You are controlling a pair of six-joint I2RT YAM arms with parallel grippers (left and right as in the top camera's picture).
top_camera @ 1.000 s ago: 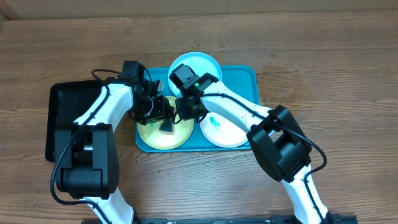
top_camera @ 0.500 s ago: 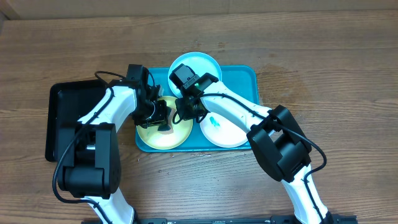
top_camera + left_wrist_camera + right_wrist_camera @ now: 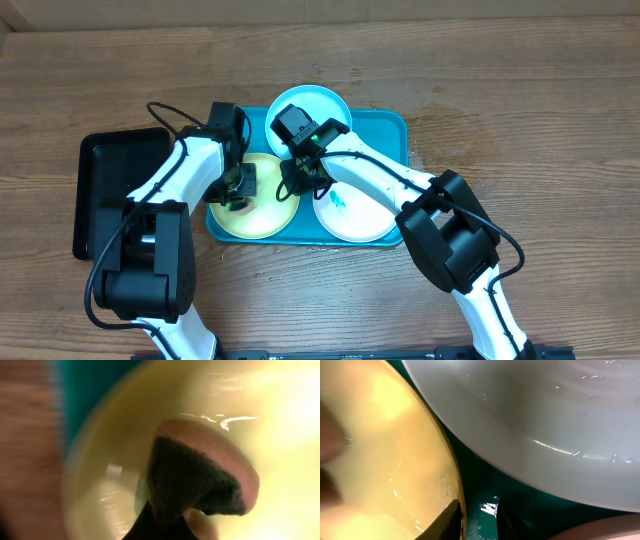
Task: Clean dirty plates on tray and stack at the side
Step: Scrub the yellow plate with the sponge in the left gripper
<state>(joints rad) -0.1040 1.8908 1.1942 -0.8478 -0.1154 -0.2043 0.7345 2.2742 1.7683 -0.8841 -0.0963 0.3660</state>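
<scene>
Wooden surface (image 3: 520, 80), nothing stacked yet. Left pincer (image 3: 238, 188), clamped on sponge (image 3: 195, 480), is on the yellow-green plate (image 3: 262, 215). Right pincer (image 3: 477, 517) is slightly apart. Blue plate (image 3: 325, 105) and smeared white plate (image 3: 362, 215) wait on tray (image 3: 392, 125).

Overhead cam looks straight down on whole table (image 3: 540, 80); both wrist cams v. close, angled down, all sharing yellow-green plate (image 3: 262, 215).
</scene>
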